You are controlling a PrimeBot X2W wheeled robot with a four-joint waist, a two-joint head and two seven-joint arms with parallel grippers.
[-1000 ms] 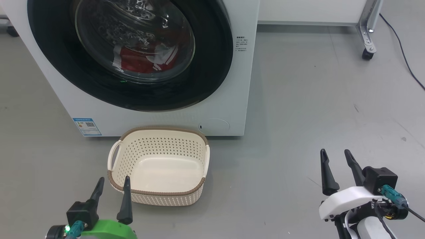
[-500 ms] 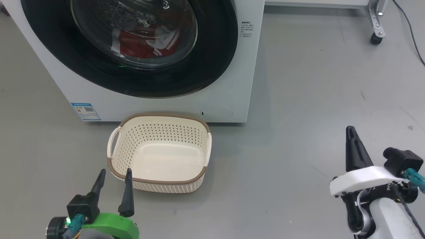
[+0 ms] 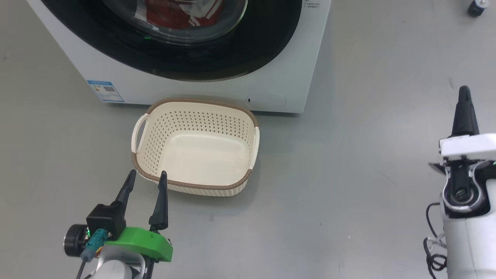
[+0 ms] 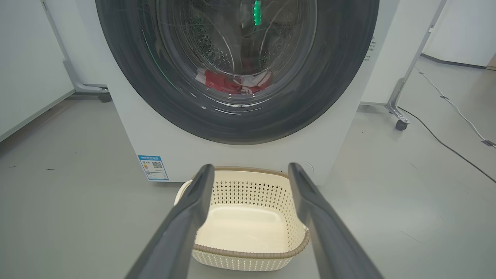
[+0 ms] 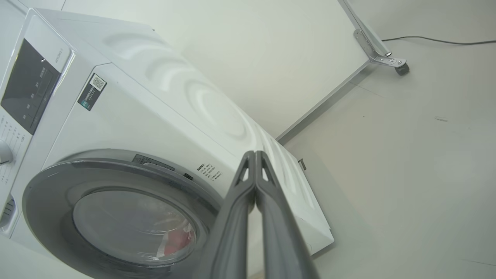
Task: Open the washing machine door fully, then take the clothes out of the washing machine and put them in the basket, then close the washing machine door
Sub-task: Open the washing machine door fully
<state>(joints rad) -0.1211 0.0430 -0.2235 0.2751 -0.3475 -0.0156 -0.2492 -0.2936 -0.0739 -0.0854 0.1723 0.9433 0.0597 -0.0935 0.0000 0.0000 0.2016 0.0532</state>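
Left tool [image 3: 148, 173]: fingers spread apart, nothing between them, well above floor [image 3: 348, 162], tips by near left corner of basket [image 3: 205, 101]; touching or not, cannot tell. Right tool [image 3: 464, 97]: fingers pressed together, nothing held, off to the right, well apart from basket, aimed toward right front edge of washer [image 3: 302, 69]. Basket upright on floor, just before washer, below door [image 3: 240, 58]. Door slightly ajar from washer front. Clothes [image 3: 174, 15] red and white, behind door glass, low in drum. Blue sticker [image 3: 105, 91] low on washer front, left of basket.
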